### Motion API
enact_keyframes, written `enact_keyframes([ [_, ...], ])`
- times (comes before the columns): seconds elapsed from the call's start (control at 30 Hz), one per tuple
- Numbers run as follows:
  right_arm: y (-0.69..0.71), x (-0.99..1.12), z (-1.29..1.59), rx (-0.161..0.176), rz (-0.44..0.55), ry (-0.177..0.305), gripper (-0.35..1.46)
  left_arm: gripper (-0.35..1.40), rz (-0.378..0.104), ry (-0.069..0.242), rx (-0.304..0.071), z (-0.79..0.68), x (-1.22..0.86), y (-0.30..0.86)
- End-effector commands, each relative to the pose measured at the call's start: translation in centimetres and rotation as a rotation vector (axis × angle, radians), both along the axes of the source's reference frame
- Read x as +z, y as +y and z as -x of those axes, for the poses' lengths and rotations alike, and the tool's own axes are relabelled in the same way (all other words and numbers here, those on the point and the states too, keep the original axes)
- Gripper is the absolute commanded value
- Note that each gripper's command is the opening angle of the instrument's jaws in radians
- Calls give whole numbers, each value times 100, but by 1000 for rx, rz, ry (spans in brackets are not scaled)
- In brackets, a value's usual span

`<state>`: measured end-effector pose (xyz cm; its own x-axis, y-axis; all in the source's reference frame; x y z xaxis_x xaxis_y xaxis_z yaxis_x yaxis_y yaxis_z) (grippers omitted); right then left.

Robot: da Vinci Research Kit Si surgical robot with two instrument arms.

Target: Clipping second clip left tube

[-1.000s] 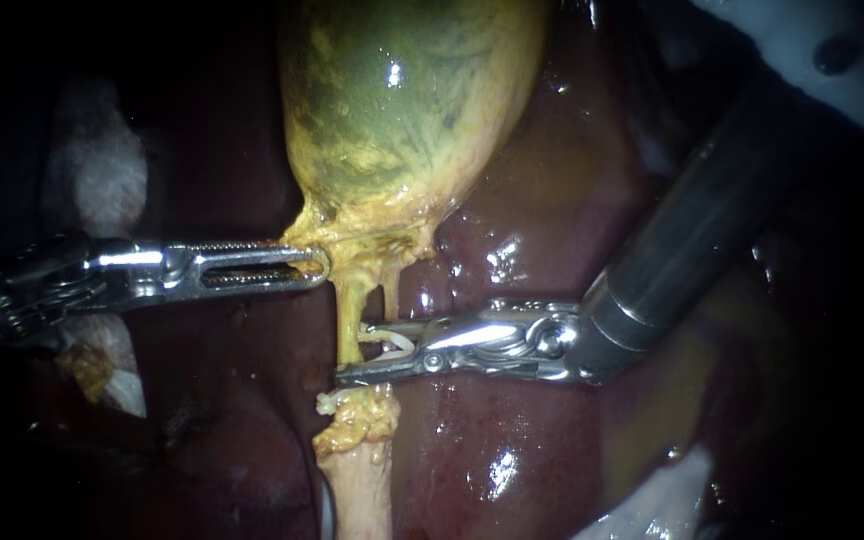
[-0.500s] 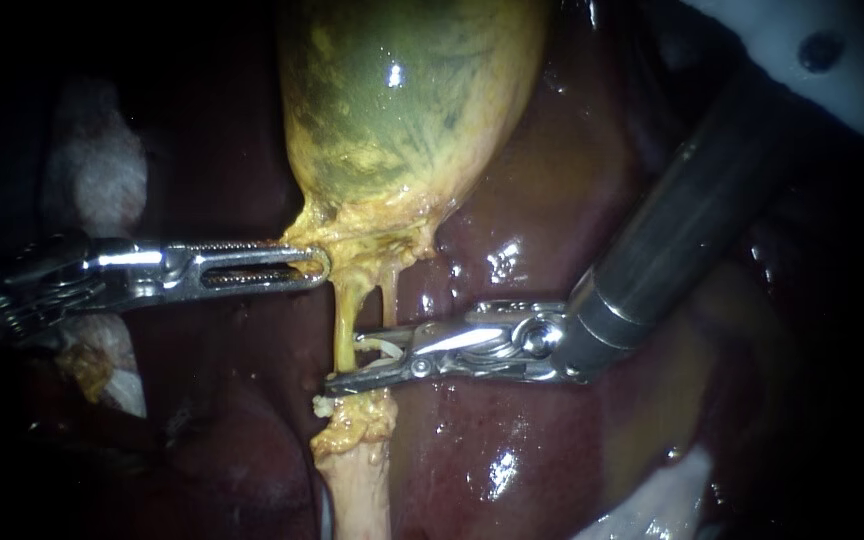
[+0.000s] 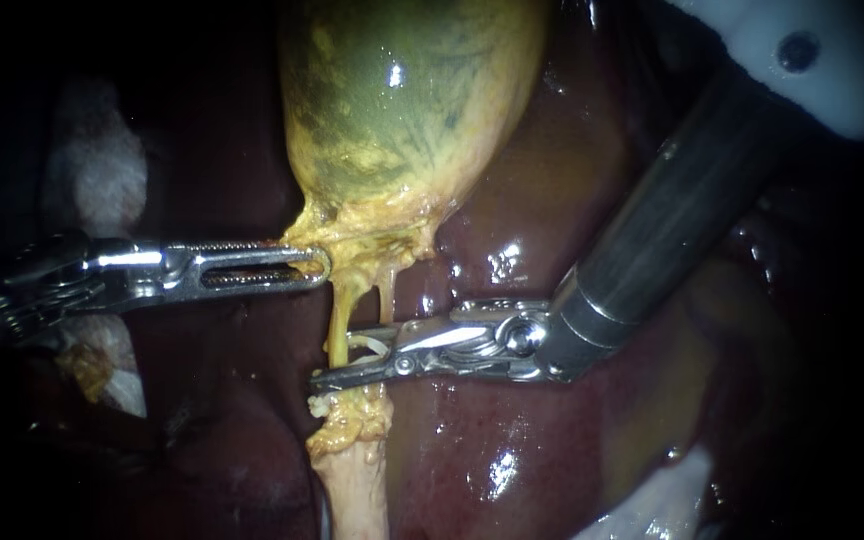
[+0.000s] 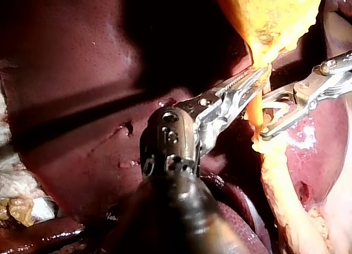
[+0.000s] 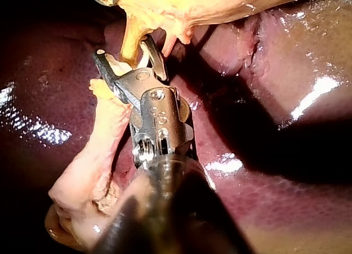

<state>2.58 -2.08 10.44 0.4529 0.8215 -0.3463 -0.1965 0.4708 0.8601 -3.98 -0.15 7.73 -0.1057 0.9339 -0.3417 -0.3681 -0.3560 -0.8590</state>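
Below the gallbladder (image 3: 402,100), the left tube (image 3: 337,325) hangs between the parted jaws of my right instrument (image 3: 337,358), which carry a white clip (image 3: 372,345). My left instrument (image 3: 312,265) has its jaws clamped on the gallbladder's yellow neck, above the dark liver (image 3: 532,200).

- Small characters can be made out on the head of my right instrument in the right wrist view.
- The gallbladder (image 3: 402,100), the liver (image 3: 542,180) and the left tube (image 3: 336,318) show only bare, wet tissue with no writing on it.
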Motion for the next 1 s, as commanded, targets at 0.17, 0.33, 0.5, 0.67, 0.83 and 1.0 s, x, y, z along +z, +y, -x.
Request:
enact_keyframes([
  [0.17, 0, 2, 3, 2, -8, -1, 50, -6, 0, 0, 0, 0, 0, 0],
  [0.33, 5, -3, 26, -7, -11, 4, 50, -6, 0, 0, 0, 0, 0, 0],
  [0.5, 12, -9, 47, -11, -14, 5, 50, -6, 0, 0, 0, 0, 0, 0],
  [0.67, 19, -12, 66, 5, -5, -3, 50, -6, 0, 0, 0, 0, 0, 0],
  [0.83, 20, -9, 66, 9, -2, -12, 51, -6, 0, 0, 0, 0, 0, 0],
  [1.0, 19, -5, 59, 9, 0, -19, 51, -6, 0, 0, 0, 0, 0, 0],
])
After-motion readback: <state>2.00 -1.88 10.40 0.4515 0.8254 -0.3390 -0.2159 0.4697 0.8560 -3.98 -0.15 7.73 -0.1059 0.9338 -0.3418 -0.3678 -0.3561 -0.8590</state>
